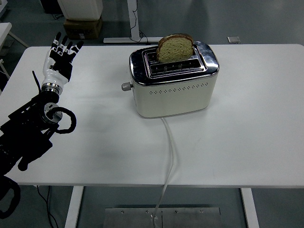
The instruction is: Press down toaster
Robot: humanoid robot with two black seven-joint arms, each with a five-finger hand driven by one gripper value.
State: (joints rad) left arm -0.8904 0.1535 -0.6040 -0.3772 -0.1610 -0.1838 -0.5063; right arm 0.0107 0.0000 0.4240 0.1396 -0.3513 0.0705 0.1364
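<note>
One white table (247,142), grey floor (266,21), cardboard box (83,27) beyond

A single head view looked forward and down from high on the robot's side. The worktop (237,142) filled the middle of the frame, its near edge lowest.

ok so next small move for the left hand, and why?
Probably sweep the left hand right and down toward the toaster's lever knob. The hand is open and raised over the table's left side, well clear of the toaster. The knob sticks out of the toaster's left end, facing the hand, and the bread slice stands high out of the slot, so the lever looks unpressed.
</note>
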